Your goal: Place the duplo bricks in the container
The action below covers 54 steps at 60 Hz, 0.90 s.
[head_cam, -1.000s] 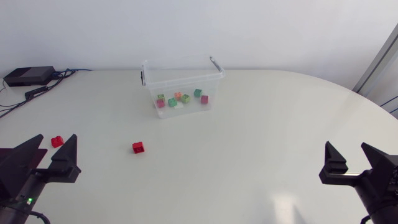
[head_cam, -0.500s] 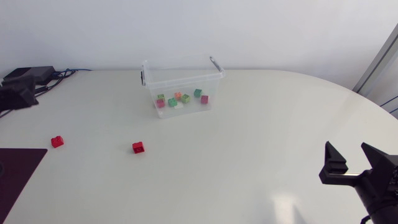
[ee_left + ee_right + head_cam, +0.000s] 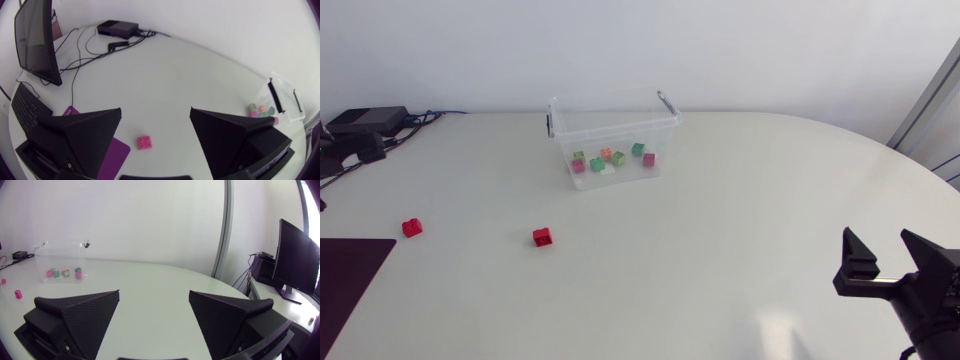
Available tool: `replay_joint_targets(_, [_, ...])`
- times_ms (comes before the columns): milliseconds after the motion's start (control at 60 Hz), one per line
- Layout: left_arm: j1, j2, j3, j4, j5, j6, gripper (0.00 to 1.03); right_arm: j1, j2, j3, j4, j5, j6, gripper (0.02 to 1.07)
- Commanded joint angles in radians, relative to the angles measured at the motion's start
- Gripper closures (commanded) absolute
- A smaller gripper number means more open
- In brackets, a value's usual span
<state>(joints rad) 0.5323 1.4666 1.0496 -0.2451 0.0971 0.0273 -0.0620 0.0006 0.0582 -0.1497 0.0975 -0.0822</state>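
1. One desk [image 3: 740, 200] carries everything.
2. One clear container [image 3: 612, 128] is stood upright at the desk's far side, its top open.
3. Two sets of jaws are counted.
   - The right jaws are spread wide and empty, well apart from the container on its right-arm side.
   - The left jaws, shown in the left wrist view and at the far left edge of the head view, are likewise spread with nothing pinched. They are held well apart from the container on its left-arm side.
4. Inside the container about seven bricks [image 3: 608, 159] are counted in green, pink, orange and teal. Overlap makes the exact number uncertain.
5. Two red bricks are left on the desk.
   - The near brick [image 3: 542, 237] lies in front of the container.
   - The far brick [image 3: 412, 227] lies well apart from it towards the left arm. It is probably the one seen on the desk below the left jaws, untouched.
6. The step in hand is judged to be the approach to that far brick. Next, the left jaws would have to be lowered around it and closed, then carried over the container's rim.
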Motion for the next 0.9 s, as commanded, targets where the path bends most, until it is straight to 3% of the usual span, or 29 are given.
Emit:
replay_joint_targets(0, [0.043,0.070,0.038,-0.014,0.007,0.060,0.10,-0.006,-0.005,-0.008,-0.021,-0.002,-0.001,0.06])
replay_joint_targets(233, [0.092,0.262,0.064,-0.072,0.024,0.052,0.10,-0.006,-0.005,-0.008,-0.021,-0.002,-0.001,0.06])
replay_joint_targets(350, [0.044,0.413,0.142,-0.227,-0.030,-0.075,0.10,-0.006,-0.005,-0.008,-0.021,-0.002,-0.001,0.06])
replay_joint_targets(500, [-0.009,0.525,0.201,-0.237,-0.085,-0.145,0.10,-0.006,-0.005,-0.008,-0.021,-0.002,-0.001,0.06])
replay_joint_targets(750, [-0.048,0.640,0.369,-0.344,-0.180,-0.248,0.11,-0.006,-0.005,-0.008,-0.021,-0.002,-0.001,0.06])
replay_joint_targets(883, [-0.064,0.658,0.394,-0.373,-0.198,-0.265,0.18,-0.006,-0.005,-0.008,-0.021,-0.002,-0.001,0.06])
